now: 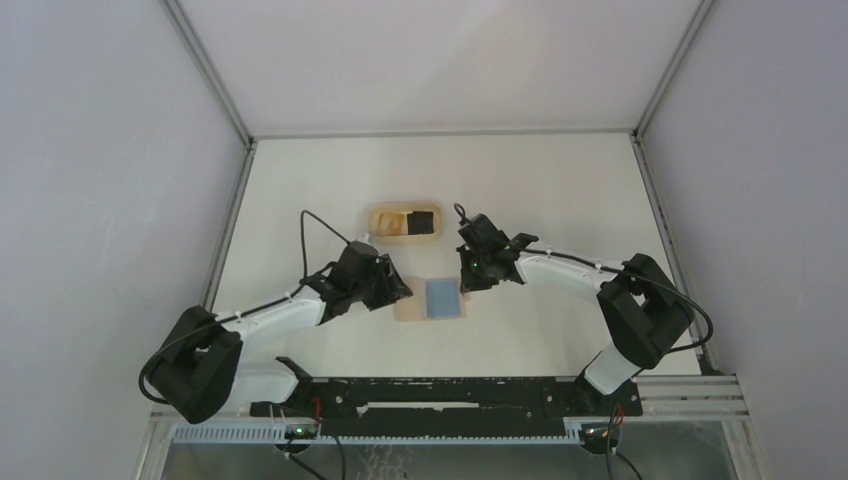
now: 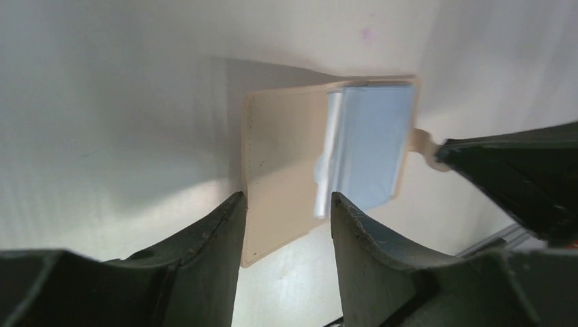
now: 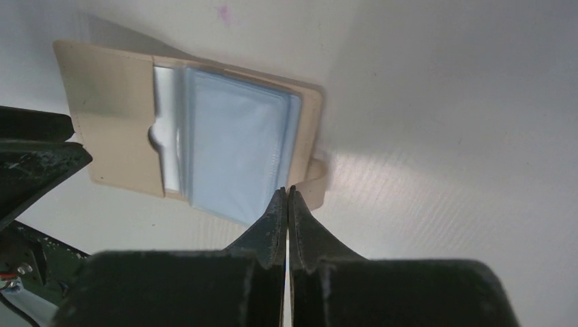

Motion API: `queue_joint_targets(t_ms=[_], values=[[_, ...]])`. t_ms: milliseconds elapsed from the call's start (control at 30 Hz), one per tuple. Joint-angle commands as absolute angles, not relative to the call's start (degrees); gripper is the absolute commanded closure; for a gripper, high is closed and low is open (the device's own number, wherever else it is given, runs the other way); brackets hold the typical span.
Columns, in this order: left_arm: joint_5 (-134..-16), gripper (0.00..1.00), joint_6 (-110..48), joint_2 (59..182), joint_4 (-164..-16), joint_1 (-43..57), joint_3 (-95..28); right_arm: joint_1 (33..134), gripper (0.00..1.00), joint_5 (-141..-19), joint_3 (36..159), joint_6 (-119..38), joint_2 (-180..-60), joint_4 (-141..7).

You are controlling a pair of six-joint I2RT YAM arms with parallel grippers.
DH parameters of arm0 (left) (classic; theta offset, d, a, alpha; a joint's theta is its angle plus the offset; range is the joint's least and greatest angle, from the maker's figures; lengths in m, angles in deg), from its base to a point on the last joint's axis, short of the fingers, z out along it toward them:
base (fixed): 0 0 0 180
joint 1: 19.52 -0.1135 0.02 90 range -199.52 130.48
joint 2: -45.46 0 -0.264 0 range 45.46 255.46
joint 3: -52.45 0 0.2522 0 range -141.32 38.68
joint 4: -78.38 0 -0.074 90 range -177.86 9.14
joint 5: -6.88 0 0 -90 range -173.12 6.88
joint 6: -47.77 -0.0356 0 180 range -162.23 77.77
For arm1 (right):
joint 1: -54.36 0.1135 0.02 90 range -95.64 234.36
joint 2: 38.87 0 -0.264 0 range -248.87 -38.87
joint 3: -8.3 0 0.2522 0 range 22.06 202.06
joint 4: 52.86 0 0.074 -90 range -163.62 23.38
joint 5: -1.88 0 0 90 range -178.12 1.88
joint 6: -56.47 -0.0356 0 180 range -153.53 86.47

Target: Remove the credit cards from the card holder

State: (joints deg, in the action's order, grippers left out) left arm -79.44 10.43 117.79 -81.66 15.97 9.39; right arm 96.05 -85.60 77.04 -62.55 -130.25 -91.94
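In the overhead view, the card holder [image 1: 430, 299] lies open and flat on the white counter [image 1: 540, 190], at the middle of the frame, with its tan half to the left and its blue half to the right. The left gripper [image 1: 398, 290] sits at the tan edge and the right gripper [image 1: 468, 282] at the blue edge. Just above them is an oval light-wood tray [image 1: 376, 222] with a dark card [image 1: 424, 222] lying in it.

In the left wrist view, the left gripper's jaws stand apart, one on each side of the tan flap's near corner, and clamp nothing. A translucent blue sleeve [image 2: 371, 146] covers the holder's right half. At the right of the frame, the tip of the right gripper touches the small closure tab [image 2: 422, 143].

In the right wrist view, the right gripper's fingers are pressed fully together. Their tips meet at the holder's lower right edge, just beside the tab. This view does not show whether they pinch anything.
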Motion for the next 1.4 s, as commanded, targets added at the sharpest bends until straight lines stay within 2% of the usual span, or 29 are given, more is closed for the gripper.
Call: queue_joint_targets(t_ms=[0, 267, 500, 700, 800, 933, 1367], values=[[-77.44, 0.46, 12.09, 117.18, -83.56, 18.23, 3.20, 95.32, 1.00, -82.72, 76.49, -63.46, -128.20, -88.83], [-75.70, 0.44, 14.68, 113.77, -84.77, 19.11, 0.66, 95.18, 1.00, -80.69, 75.49, -63.80, -128.39, -86.67], [-73.81, 0.45, 16.86, 118.26, -90.02, 20.20, -1.26, 94.60, 1.00, -76.90, 73.64, -65.11, -128.58, -83.44], [-81.61, 0.44, 12.43, 115.10, -78.00, 17.72, -1.52, 93.08, 1.00, -76.81, 71.90, -64.53, -126.55, -83.72], [-80.81, 0.43, 10.66, 113.01, -75.90, 12.03, 2.28, 92.57, 1.00, -75.97, 71.23, -64.08, -126.09, -83.25], [-80.79, 0.43, 8.88, 111.78, -74.59, 9.27, 6.65, 92.50, 1.00, -75.28, 71.02, -63.94, -126.53, -82.64], [-69.28, 0.43, 13.26, 120.27, -95.90, 9.50, 15.36, 92.73, 1.00, -71.99, 70.23, -65.10, -130.58, -78.83]])
